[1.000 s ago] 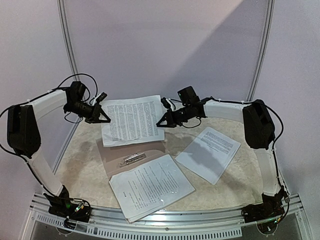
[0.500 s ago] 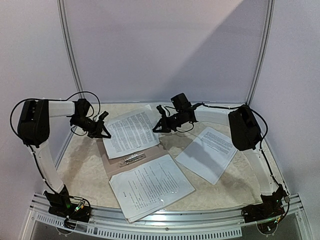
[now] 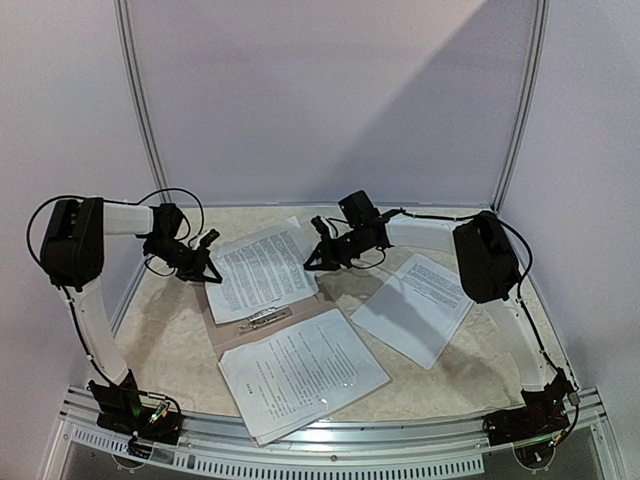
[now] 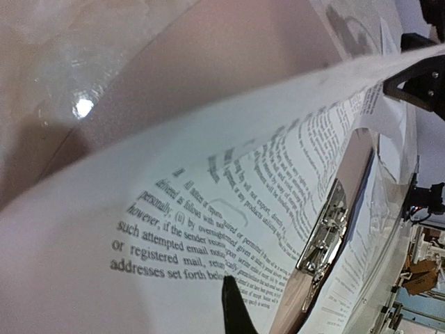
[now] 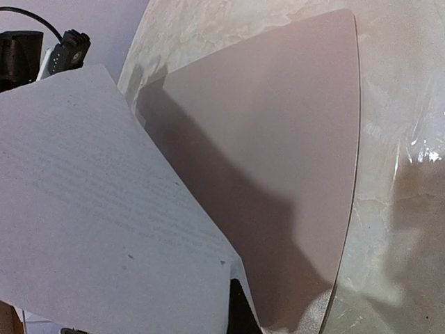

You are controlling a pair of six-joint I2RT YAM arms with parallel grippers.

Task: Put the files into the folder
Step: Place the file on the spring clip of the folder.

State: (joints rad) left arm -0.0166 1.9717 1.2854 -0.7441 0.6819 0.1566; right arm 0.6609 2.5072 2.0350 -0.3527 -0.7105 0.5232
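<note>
Left gripper (image 3: pixel 207 272): jaws closed on the 9 o'clock edge of the held file (image 3: pixel 262 272). In the left wrist view one dark fingertip (image 4: pixel 235 312) sits against the printed face, and the sheet bows upward from it.

Right gripper (image 3: pixel 311 262): jaws closed on the 3 o'clock edge of the same file. In the right wrist view its fingertip (image 5: pixel 240 309) meets the blank underside of the paper.

Relation governing the next move: the held file spans the two grippers along a 9-to-3 line, with each arm at one end, so neither is the nearer. The folder (image 3: pixel 222 325) lies open on the table (image 3: pixel 170 350), directly under the file and reaching towards 6 o'clock. Its far leaf shows as bare tan in the right wrist view. The metal clip (image 3: pixel 265 318) lies at about 6 o'clock from the file's middle, just past its near edge, with its length running roughly 8 to 2 o'clock.

Other stock: a second file (image 3: pixel 302 372) covers the folder's near leaf at 5 o'clock from the clip. A third file (image 3: pixel 418 305) lies on the table at 4 o'clock from the right gripper, well apart from the folder.

Assessment: the sheet sits slightly skewed to the clip line. Both grippers would need to lower together, keeping the near edge parallel to the clip
</note>
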